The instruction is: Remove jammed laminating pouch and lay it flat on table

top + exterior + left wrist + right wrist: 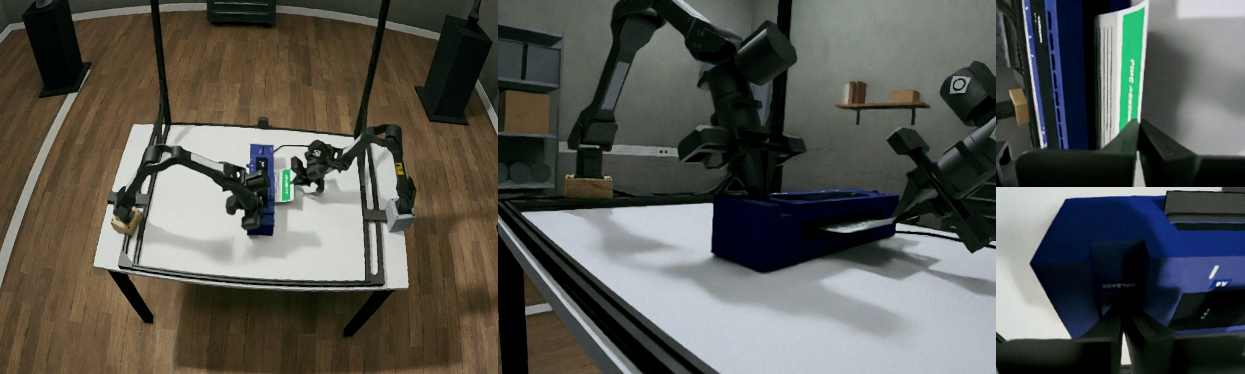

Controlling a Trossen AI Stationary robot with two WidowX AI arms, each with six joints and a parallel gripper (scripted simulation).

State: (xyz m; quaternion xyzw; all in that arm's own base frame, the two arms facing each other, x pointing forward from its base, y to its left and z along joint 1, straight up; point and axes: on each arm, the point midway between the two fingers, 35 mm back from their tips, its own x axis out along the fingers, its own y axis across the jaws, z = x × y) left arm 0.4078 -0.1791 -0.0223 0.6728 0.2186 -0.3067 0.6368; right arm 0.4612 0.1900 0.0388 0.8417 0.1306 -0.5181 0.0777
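The blue laminator (262,190) stands upright in the middle of the white table. It also shows in the exterior view (798,225). The white pouch with a green band (285,186) sticks out of its side slot (853,226). My left gripper (300,181) is shut on the pouch's outer green edge, as the left wrist view shows (1138,124). My right gripper (255,210) is shut and points down at the laminator's near end. In the right wrist view its tips (1123,316) rest on the dark RELEASE key (1118,285).
The thin black power cord (290,146) runs from the laminator's far end toward the back right of the table, behind my left gripper. A black frame rail (372,220) edges the table. A tan block (125,220) and a grey box (400,216) hold the arm bases.
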